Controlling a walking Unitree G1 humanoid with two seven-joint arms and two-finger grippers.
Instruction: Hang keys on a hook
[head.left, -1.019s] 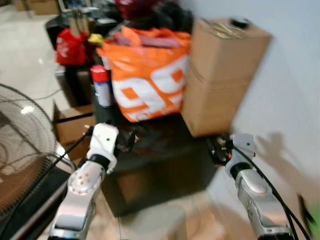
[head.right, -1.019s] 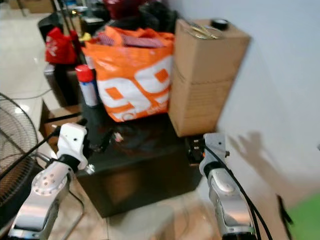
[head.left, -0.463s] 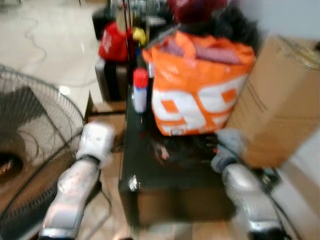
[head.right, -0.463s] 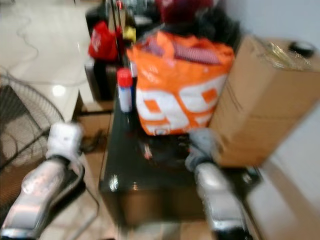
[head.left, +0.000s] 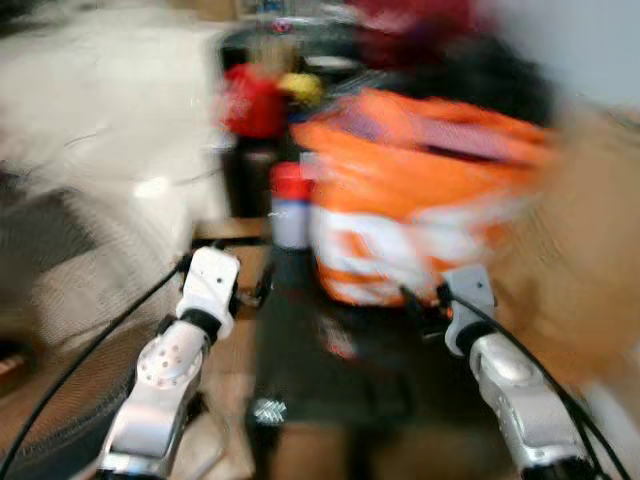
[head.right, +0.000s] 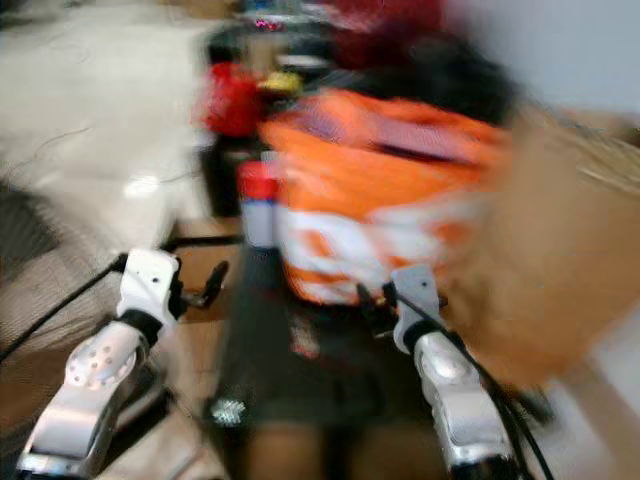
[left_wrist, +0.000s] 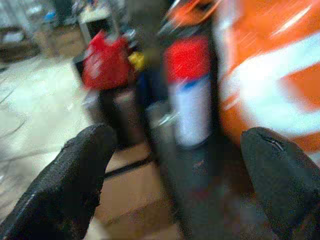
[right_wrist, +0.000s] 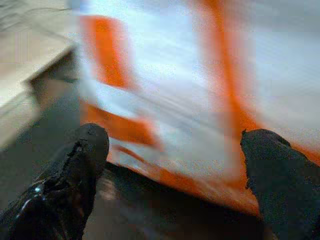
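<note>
Everything is blurred by camera motion. A small reddish-white object (head.left: 339, 345), which may be the keys, lies on the dark low table (head.left: 300, 385) in front of an orange bag (head.left: 420, 200). My left gripper (head.left: 252, 290) is raised at the table's left edge. It is open and holds nothing, its fingers (left_wrist: 80, 170) spread wide toward a red-capped spray can (left_wrist: 190, 95). My right gripper (head.left: 415, 305) hovers over the table just in front of the bag (right_wrist: 165, 100), also open and holding nothing. I cannot make out a hook.
A brown cardboard box (head.left: 585, 260) stands to the right of the bag against the pale wall. A wire fan guard (head.left: 50, 330) is at the far left. A red bag (head.left: 250, 100) and dark clutter sit behind the table, with pale floor beyond.
The camera has swung and the picture has grown more blurred, with the table and bag shifting in view. Both arms stay raised with open fingers.
</note>
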